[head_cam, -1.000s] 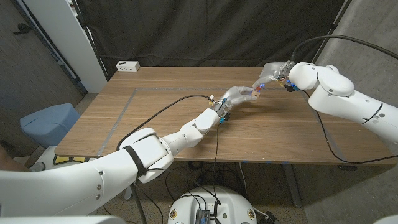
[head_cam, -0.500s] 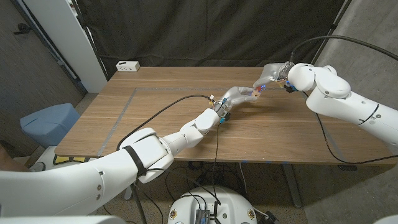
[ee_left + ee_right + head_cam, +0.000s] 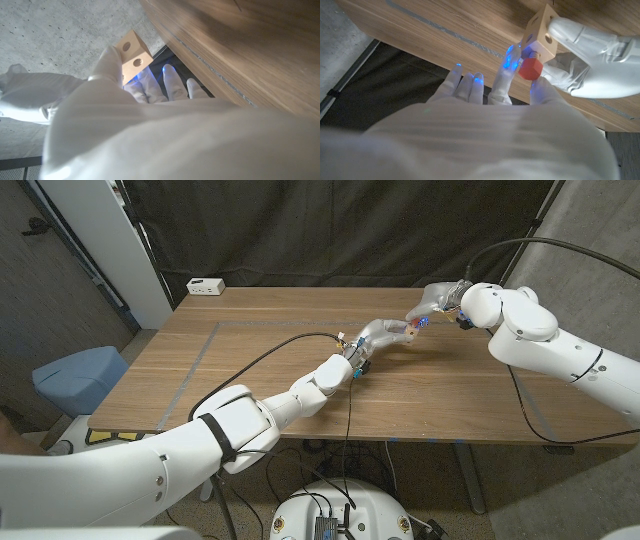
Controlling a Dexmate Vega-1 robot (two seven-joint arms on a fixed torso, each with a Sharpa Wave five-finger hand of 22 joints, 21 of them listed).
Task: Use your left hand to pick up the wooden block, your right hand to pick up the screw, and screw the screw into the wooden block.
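Observation:
My left hand (image 3: 382,334) holds a pale wooden block (image 3: 132,55) with round holes above the middle of the table; the block (image 3: 540,34) also shows in the right wrist view, and in the head view it (image 3: 409,330) is small. My right hand (image 3: 432,302) pinches a screw with a red head (image 3: 529,68) and presses its tip against a face of the block. The screw (image 3: 420,322) sits between both hands. The screw's shaft is mostly hidden by the block and fingers (image 3: 506,70).
The wooden table (image 3: 260,370) carries grey tape lines (image 3: 200,355) on its left half. A white power strip (image 3: 205,285) lies at the far left corner. A black cable (image 3: 260,355) trails along my left arm. A dark curtain hangs behind.
My right forearm has shifted slightly to the left and rolled a little at the wrist. The left hand and block stay where they were.

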